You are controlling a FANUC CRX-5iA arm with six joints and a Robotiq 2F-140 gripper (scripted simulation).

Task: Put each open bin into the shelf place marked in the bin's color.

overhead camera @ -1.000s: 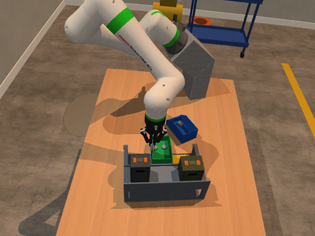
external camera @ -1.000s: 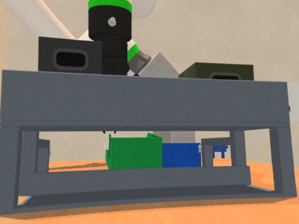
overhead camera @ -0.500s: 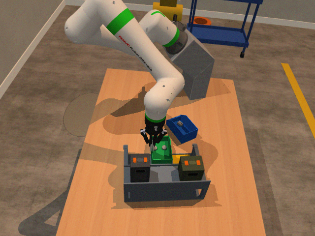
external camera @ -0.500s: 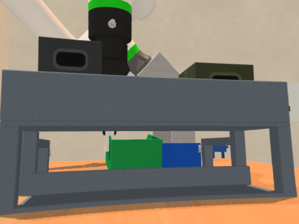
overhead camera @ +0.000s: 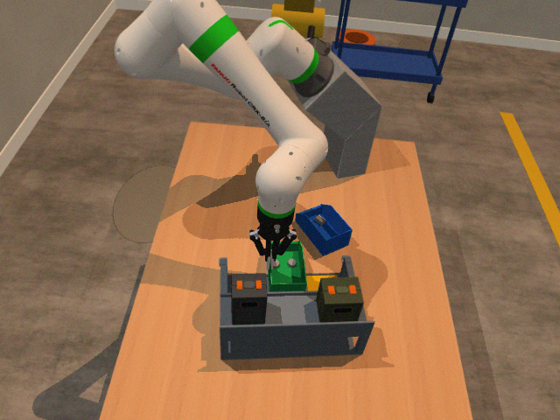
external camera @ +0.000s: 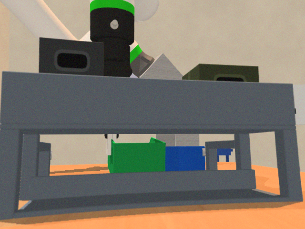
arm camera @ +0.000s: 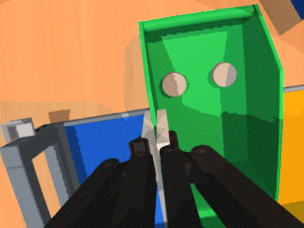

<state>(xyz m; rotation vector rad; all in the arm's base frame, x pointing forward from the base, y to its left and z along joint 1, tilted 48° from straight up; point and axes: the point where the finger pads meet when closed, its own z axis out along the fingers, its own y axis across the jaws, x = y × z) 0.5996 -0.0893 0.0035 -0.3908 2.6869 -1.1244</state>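
The hand (overhead camera: 272, 258) is closed almost fully, and its fingers pinch the thin left side wall of the green bin (overhead camera: 287, 273). The green bin sits at the front of the grey shelf (overhead camera: 294, 339), in the middle of the row, with its rear end toward the shelf's upper board; two round grey parts (arm camera: 198, 79) lie on its floor. In the wrist view a blue mark (arm camera: 104, 140) on the shelf floor is just to the left of the green bin, and a yellow mark (arm camera: 293, 146) is just to its right. I cannot tell if a green mark is under the bin. The blue bin (overhead camera: 324, 227) stands on the bench (overhead camera: 180, 370), near the front right post of the shelf (overhead camera: 346, 266), turned at an angle, with one small grey part (overhead camera: 320, 220) inside. On top of the shelf stand two closed boxes: a black box (overhead camera: 248, 298) on the left and an olive box (overhead camera: 339, 298) on the right, each just beside the green bin's place. At the far end of the bench there are the arm's grey pedestal (overhead camera: 350, 126) and, farther back, a blue cart (overhead camera: 388, 63).
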